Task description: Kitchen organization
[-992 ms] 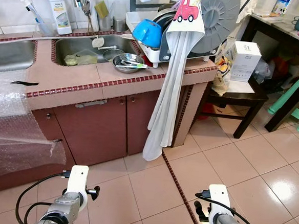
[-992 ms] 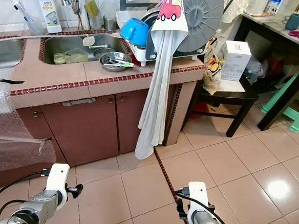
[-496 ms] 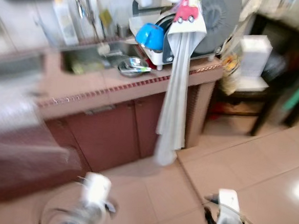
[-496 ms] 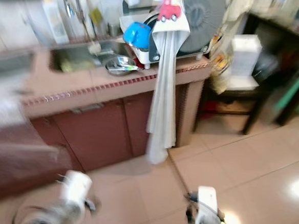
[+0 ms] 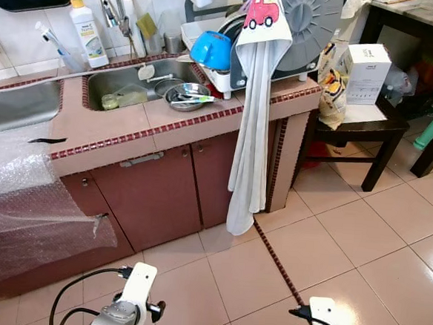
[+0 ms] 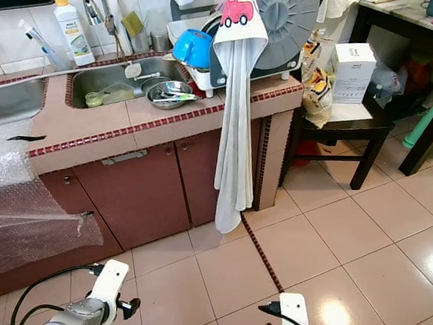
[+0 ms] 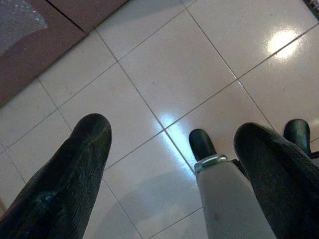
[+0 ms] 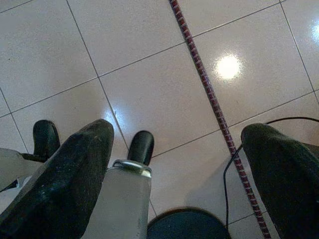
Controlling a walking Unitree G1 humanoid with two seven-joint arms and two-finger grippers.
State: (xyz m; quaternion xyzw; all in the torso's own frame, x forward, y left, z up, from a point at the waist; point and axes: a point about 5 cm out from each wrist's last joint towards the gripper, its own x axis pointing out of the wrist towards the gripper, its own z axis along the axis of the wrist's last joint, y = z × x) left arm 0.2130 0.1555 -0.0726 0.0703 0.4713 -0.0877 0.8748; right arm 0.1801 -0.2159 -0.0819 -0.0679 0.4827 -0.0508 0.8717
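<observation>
While we stand on the tiled floor, our two arms hang low before a reddish kitchen counter. We see brown cabinet doors under its front edge, and a sheet of bubble wrap draped over its left end. Set into the counter near the back edge is a steel sink, with a second sink toward the left end. At the right corner stands a dish rack holding a blue bowl and a large grey round lid. A long pale towel with a pink car picture hangs from the rack down past the counter's front edge, almost to the floor. A steel bowl with cutlery in it sits on the counter just in front of the rack, beside the sink. A white soap bottle stands at the back edge. To the right of the counter a dark low stool carries a white box.

Our left gripper has its fingers spread apart, holding nothing above the floor. Our right gripper likewise has its fingers released and wide over the tiles.
</observation>
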